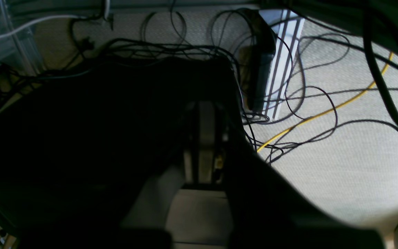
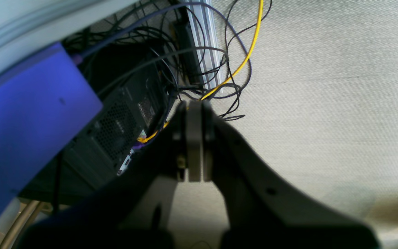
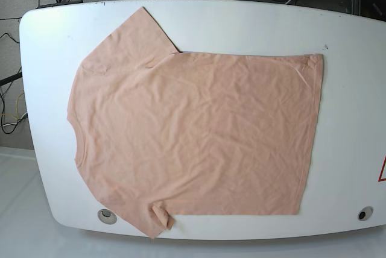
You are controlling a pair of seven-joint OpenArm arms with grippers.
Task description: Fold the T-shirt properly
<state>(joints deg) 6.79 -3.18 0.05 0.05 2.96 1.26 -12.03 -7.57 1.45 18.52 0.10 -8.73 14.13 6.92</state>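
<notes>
**Waiting on the first fold: shirt spread flat, both arms off the table**

Lying open on the white table [image 3: 356, 89], the T-shirt [image 3: 199, 137] is showing no fold at all. Its neck is facing the base view's left edge, its hem is running down the right side, one sleeve is reaching toward the far edge and the other is curling slightly at the near edge. Light wrinkles are crossing the body, but the cloth is sitting in a single layer as far as the overhead view shows.

Neither arm is appearing over the table. The left gripper [image 1: 204, 145] is hanging above carpet [image 1: 340, 166] and loose cables [image 1: 306, 103], its jaws pressed together on nothing. The right gripper [image 2: 195, 141] is doing the same beside a black computer case [image 2: 123, 128], jaws together and empty.

Judging from this, the whole job is waiting to be done: bringing the sleeves in, then doubling the body over.
</notes>
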